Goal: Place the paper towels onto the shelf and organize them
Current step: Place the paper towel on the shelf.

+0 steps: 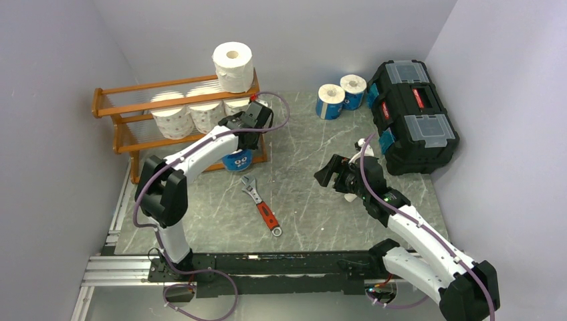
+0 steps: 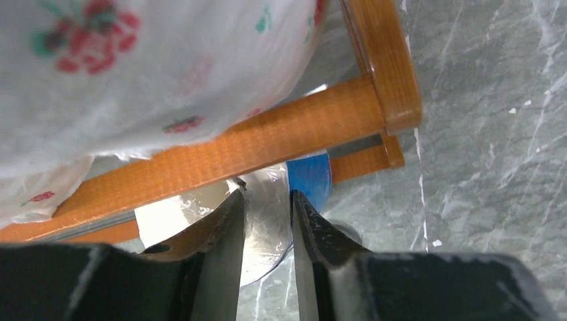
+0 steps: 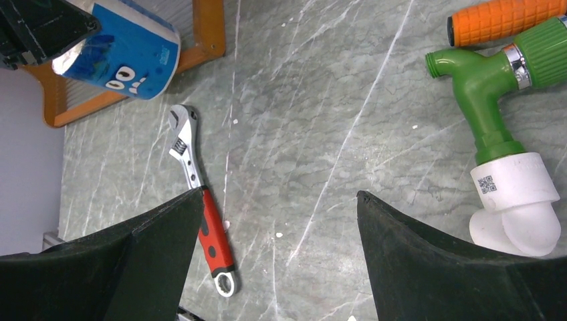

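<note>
Currently your left hand (image 2: 266, 200) is pressed nearly together, pinching the clear end-wrap of the blue-wrapped roll (image 3: 130, 50) at the lower right corner of the shelf (image 2: 267, 137). That roll is at the right end of the shelf's bottom tier, over its lower rail. I can't tell if it's lifted.

Directly over the hand are the shelf rail and a red-flower-print roll (image 2: 134, 67), so it's tight overhead.

Shelf load:
- three printed rolls (image 1: 204, 110) side by side on the middle tier, the rightmost partly hidden by your arm
- one plain white roll (image 1: 233, 65) on the top right corner

Two more blue-wrapped rolls (image 1: 341, 97) stand at the back of the desk, just beside the black toolbox (image 1: 411, 114) and well apart from the shelf.

Your right hand (image 3: 275, 195) is spread wide, holding nothing, above bare desk.

Clutter:
- A red-handled adjustable wrench (image 3: 200, 207) lies between the arms, near the blue roll.
- A green hose fitting (image 3: 495, 87) plugged into a white elbow (image 3: 515, 200), plus an orange grip (image 3: 508, 20), lie just beside the right hand.
</note>
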Tool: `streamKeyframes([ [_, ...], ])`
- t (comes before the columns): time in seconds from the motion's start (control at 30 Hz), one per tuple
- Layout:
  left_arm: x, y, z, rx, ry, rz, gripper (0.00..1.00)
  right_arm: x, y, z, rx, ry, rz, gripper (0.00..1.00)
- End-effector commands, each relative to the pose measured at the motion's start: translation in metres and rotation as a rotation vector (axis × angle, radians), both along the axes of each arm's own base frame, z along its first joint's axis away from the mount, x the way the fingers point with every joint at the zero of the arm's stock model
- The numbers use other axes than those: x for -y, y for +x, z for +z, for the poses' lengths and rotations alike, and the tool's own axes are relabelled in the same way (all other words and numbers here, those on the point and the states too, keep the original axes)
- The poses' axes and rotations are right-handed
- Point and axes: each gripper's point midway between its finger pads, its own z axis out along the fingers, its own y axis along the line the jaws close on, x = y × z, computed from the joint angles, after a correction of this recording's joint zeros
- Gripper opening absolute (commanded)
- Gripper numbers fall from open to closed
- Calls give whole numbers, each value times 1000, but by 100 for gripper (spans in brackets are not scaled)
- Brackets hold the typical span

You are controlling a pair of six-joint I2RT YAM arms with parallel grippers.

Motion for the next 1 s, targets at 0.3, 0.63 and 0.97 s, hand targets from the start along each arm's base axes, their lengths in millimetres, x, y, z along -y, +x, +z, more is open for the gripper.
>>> streamKeyframes([
  [0.3, -5, -5, 11, 20, -61, 15, 61, -1, 10, 18, 64, 9, -6, 87],
  [0.63, 2, -39, 61, 102, -158, -21, 71, -6, 13, 16, 57, 14, 8, 87],
  [0.97, -18, -97, 84, 381, -544, 1, 80, -5, 12, 13, 58, 14, 8, 87],
])
